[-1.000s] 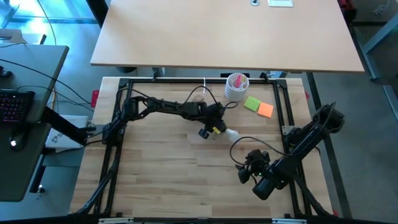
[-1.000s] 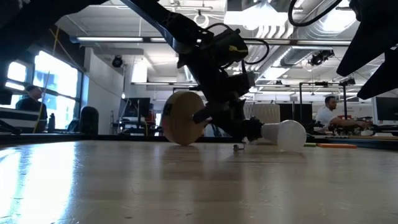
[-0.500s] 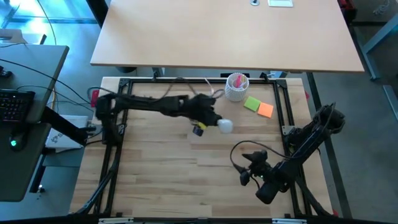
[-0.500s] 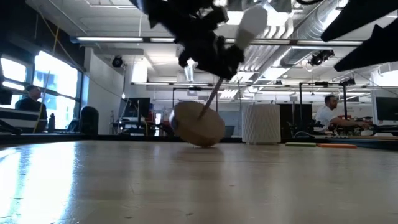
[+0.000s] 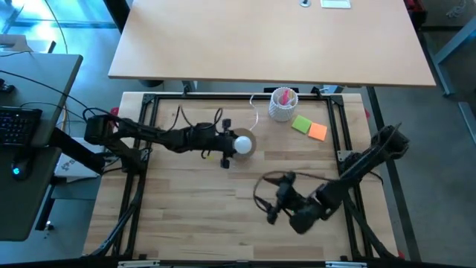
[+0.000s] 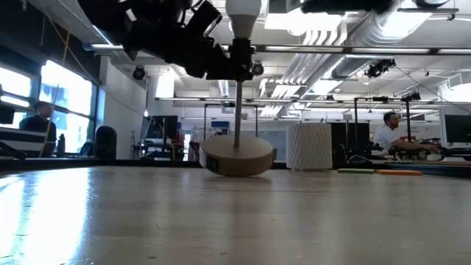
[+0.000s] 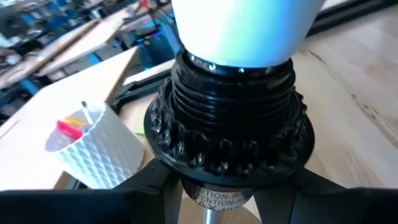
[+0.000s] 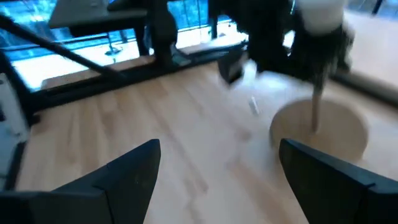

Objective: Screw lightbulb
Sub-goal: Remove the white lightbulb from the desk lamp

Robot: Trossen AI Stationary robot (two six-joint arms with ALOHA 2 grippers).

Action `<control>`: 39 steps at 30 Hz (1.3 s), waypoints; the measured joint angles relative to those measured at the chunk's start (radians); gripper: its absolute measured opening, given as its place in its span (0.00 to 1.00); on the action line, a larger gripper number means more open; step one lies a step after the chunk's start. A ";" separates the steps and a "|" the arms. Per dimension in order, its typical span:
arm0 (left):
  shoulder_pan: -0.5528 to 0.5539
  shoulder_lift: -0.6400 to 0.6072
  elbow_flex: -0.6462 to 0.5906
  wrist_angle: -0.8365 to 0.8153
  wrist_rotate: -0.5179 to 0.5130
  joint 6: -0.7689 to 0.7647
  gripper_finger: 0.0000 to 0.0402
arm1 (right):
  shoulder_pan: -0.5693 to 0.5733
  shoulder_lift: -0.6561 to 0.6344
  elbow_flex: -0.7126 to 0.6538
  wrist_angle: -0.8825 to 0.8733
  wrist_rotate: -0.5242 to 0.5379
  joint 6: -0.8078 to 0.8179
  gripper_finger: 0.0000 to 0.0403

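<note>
Two arms: my left gripper (image 5: 225,143) at frame centre clamps the socket (image 7: 230,124), lightbulb (image 5: 243,144) upright in it; right gripper (image 5: 277,202) gapes lower right.

- On the black socket (image 7: 233,134), in the left wrist view, a small white label just under its ribbed collar bears a line of capital letters that starts "ATTENTION-R"; the rest of that line curves out of sight.
- Another line of print sits below it on the same label, partly readable as "AX".
- Above the "ATTENTION-R" line, "CAUTION-RI" can be read; no other writing can be read in any view.
</note>
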 joint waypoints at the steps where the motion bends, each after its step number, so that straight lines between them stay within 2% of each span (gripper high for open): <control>1: -0.009 0.001 -0.011 0.018 -0.022 -0.009 0.34 | -0.026 0.000 0.033 -0.008 -0.009 -0.044 0.81; 6: -0.069 0.006 -0.019 0.054 -0.175 -0.006 0.34 | -0.121 0.009 0.262 -0.168 -0.003 -0.253 0.81; 9: -0.100 0.007 -0.009 0.043 -0.270 0.013 0.34 | -0.166 0.022 0.418 -0.340 -0.027 -0.271 0.81; 13: -0.130 0.008 0.014 -0.013 -0.363 0.047 0.34 | -0.227 0.019 0.580 -0.610 -0.144 -0.202 0.81; 15: -0.142 0.008 0.030 -0.053 -0.399 0.064 0.34 | -0.256 0.019 0.617 -0.752 -0.226 -0.191 0.81; 17: -0.150 0.008 0.042 -0.094 -0.438 0.093 0.34 | -0.280 0.021 0.625 -0.822 -0.282 -0.192 0.81; 24: -0.158 0.008 0.047 -0.123 -0.450 0.107 0.34 | -0.317 0.041 0.563 -0.803 -0.340 -0.241 0.81; 31: -0.158 0.008 0.047 -0.119 -0.440 0.124 0.34 | -0.359 0.092 0.563 -0.644 -0.359 -0.238 0.81; 39: -0.157 0.008 0.047 -0.126 -0.414 0.120 0.34 | -0.400 0.112 0.563 -0.695 -0.390 -0.277 0.77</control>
